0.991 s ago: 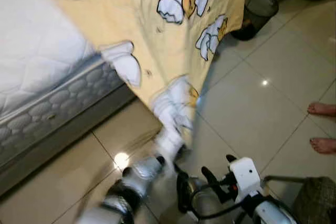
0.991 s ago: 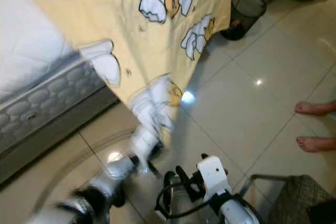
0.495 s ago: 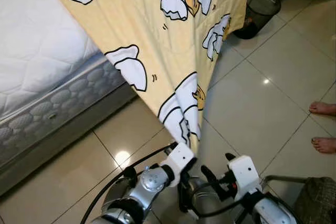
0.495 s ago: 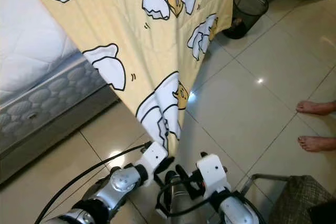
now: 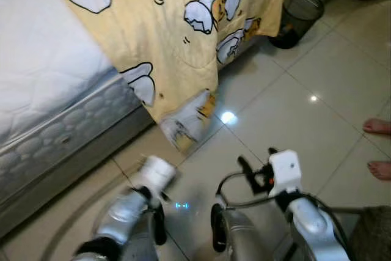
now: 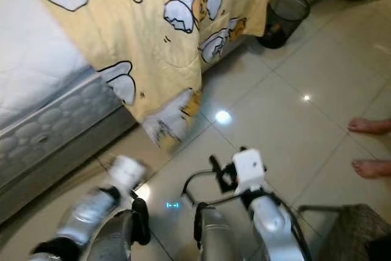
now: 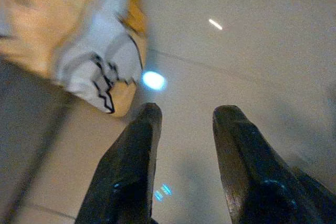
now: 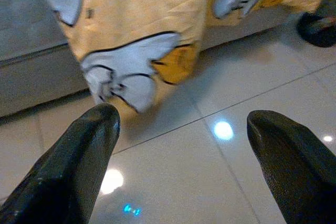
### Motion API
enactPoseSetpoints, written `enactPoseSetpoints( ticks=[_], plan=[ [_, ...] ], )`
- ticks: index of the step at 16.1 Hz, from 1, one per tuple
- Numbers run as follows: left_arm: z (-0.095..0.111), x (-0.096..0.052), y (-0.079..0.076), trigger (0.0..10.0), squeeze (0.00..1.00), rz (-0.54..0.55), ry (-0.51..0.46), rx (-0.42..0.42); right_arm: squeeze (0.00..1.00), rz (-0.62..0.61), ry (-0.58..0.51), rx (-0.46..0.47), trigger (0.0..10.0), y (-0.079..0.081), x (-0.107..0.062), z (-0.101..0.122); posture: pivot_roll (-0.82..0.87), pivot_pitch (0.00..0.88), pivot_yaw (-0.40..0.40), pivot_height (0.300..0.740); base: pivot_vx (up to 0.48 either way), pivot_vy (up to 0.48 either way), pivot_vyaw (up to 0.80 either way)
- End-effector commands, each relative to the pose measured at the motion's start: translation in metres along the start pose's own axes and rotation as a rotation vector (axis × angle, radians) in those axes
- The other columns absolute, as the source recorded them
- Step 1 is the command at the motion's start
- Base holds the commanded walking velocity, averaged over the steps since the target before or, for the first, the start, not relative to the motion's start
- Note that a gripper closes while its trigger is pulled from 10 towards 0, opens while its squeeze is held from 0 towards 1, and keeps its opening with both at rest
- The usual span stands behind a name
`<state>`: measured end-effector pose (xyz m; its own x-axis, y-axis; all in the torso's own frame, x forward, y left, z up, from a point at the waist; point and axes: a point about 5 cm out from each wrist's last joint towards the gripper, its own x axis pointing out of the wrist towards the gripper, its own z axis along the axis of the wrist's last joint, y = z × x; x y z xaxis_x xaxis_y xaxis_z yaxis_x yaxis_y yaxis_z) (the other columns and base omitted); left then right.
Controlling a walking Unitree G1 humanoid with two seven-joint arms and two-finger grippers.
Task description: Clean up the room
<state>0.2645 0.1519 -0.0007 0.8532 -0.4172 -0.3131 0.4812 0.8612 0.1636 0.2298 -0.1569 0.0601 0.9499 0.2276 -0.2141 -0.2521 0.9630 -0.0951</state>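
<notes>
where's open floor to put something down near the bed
Bare tile lies between the hanging blanket corner and the person's feet, running up toward the black wastebasket. Crowded: the strip along the mattress under the blanket, and close in around the left end effector and right end effector.

Left arm (image 5: 131, 203) and blanket (image 5: 186, 128) corner are blurred — a person's feet (image 5: 379, 148) cut off at right edge.
</notes>
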Motion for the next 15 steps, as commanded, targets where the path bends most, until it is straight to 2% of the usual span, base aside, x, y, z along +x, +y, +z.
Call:
enactPoseSetpoints(
  ticks=[1,2,3,5,6,7,9,12,13,14,15],
  plan=[
    [0.015,0.003,0.015,10.0,1.0,0.119,-0.074,-0.065,0.0,-0.055,-0.018,0.022,10.0,-0.008,0.003,0.001,-0.19,0.202,-0.035,0.74,0.0,0.0,0.0],
    [0.025,0.005,0.025,10.0,1.0,0.203,-0.115,-0.111,0.0,-0.08,-0.046,0.022,10.0,-0.012,0.007,0.007,-0.18,0.196,-0.034,0.74,0.0,0.0,0.0],
    [0.046,0.01,0.046,10.0,1.0,0.409,-0.172,-0.238,1.0,-0.15,-0.136,0.024,10.0,-0.021,0.02,0.025,-0.17,0.153,-0.031,0.74,0.0,0.0,0.0],
    [0.064,0.014,0.052,10.0,1.0,0.493,-0.235,-0.287,1.0,-0.184,-0.168,0.022,10.0,-0.025,0.03,0.034,-0.15,0.115,-0.028,0.74,0.0,0.0,0.0],
    [0.078,0.015,0.05,10.0,1.0,0.495,-0.29,-0.259,1.0,-0.188,-0.174,0.028,10.0,-0.026,0.035,0.035,-0.15,0.102,-0.03,0.74,0.0,0.0,0.0],
    [0.085,0.013,0.048,10.0,1.0,0.483,-0.333,-0.271,1.0,-0.186,-0.172,0.028,10.0,-0.025,0.038,0.034,-0.14,0.086,-0.03,0.74,0.0,0.0,0.0],
    [0.088,0.013,0.045,10.0,1.0,0.452,-0.341,-0.257,1.0,-0.165,-0.172,0.02,10.0,-0.02,0.044,0.033,-0.13,0.07,-0.028,0.74,0.0,-0.48,0.0],
    [0.097,0.019,0.04,10.0,1.0,0.41,-0.328,-0.196,1.0,-0.159,-0.18,0.023,10.0,-0.015,0.054,0.033,-0.12,0.048,-0.012,0.74,0.0,-0.48,0.64],
    [0.099,0.019,0.042,10.0,0.59,0.421,-0.316,-0.162,1.0,-0.159,-0.181,0.029,10.0,-0.014,0.057,0.033,-0.12,0.04,-0.006,0.74,0.0,-0.48,0.75],
    [0.098,0.019,0.043,10.0,0.59,0.43,-0.31,-0.155,1.0,-0.159,-0.182,0.031,10.0,-0.014,0.058,0.032,-0.12,0.038,-0.004,0.74,0.0,-0.48,0.75],
    [0.097,0.02,0.044,10.0,0.0,0.441,-0.299,-0.165,1.0,-0.159,-0.179,0.036,10.0,-0.014,0.059,0.031,-0.13,0.033,0.005,0.74,0.0,-0.472,0.74]
  ],
)
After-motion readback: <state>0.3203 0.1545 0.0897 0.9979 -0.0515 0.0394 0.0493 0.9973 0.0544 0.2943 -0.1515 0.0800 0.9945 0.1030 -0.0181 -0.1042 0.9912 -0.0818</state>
